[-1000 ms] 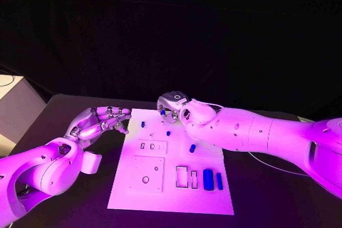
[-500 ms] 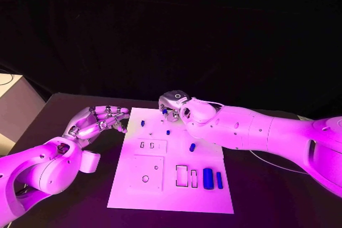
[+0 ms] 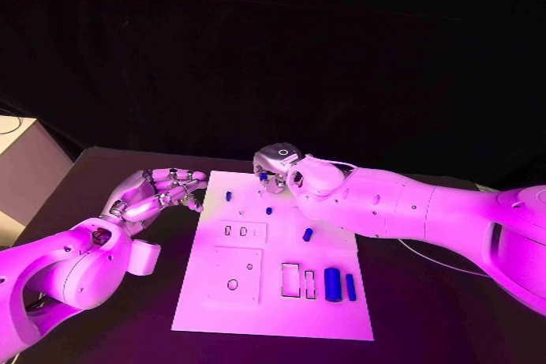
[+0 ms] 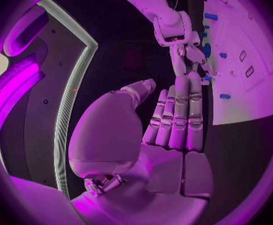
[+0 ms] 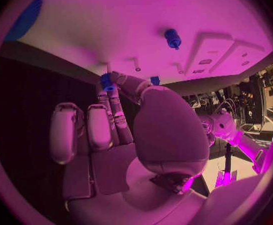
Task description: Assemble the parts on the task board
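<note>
Board: the white task board (image 3: 244,301) lies in the middle of the black table (image 3: 102,182), long side running from 6 to 12 o'clock.
Right hand: the right hand (image 3: 277,170) hovers over the board's far edge, at about 12 o'clock; in the right wrist view its fingertips (image 5: 107,87) are pinched on a small blue peg (image 5: 105,81).
Left hand: the left hand (image 3: 159,193) is off the board's far left corner, at about 10 o'clock, fingers straight and close together, holding nothing.
Loose parts: a blue cylinder (image 3: 307,235) lies mid-board toward 3 o'clock; a wide blue bar (image 3: 332,285) and a thin blue bar (image 3: 350,289) lie side by side toward 5 o'clock.
Slots: two rectangular cut-outs (image 3: 298,283) sit just left of the bars.
</note>
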